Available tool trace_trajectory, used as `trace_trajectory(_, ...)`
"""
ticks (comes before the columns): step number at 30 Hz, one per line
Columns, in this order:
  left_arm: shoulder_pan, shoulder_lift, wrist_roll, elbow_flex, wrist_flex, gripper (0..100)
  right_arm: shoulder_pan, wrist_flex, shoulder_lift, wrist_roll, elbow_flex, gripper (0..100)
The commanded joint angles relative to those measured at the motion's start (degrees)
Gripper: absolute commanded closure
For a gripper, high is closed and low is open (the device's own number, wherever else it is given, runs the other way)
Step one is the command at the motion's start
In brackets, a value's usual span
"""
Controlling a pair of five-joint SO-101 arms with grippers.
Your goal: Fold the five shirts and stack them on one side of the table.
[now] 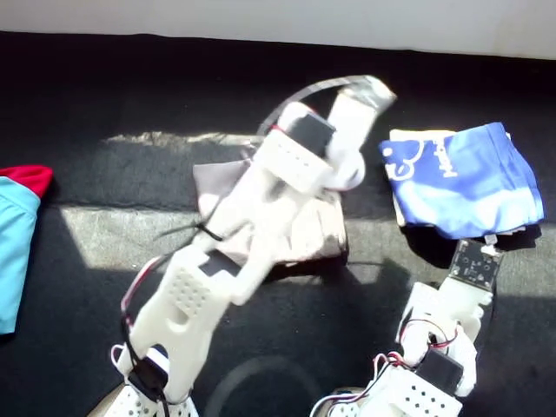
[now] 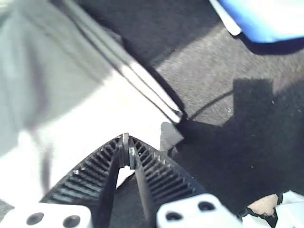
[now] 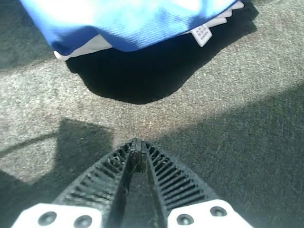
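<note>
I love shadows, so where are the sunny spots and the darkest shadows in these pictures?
High view: a sunny strip crosses the black table, with dark shadow beside the pale shirt. Left wrist view: sun makes the pale shirt glare white by the left pincer. Right wrist view: the blue shirt throws a black shadow on the table under its edge.

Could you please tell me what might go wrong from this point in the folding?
1. The left gripper is shut at the grey shirt's layered edge. Dragging from there could slide the folds apart.
2. The blue shirt looks loosely folded, with its tag poking out. The shut right gripper, over the dark table just short of it, might rumple it if it pushes in.
</note>
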State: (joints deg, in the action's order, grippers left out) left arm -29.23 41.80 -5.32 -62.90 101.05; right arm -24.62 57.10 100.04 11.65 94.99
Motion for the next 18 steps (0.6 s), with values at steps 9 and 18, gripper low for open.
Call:
trace_trajectory(9, 23.43, 1.10, 10.20, 5.76, -5.63, 99, 25.71, -0.04, -25.27, -2.11, -24.40, 98.9)
trace_trajectory(18, 25.27, 13.32, 10.11, 5.49, -12.84, 99, 46.37, -0.40, -62.73, -8.70, -48.13, 98.9)
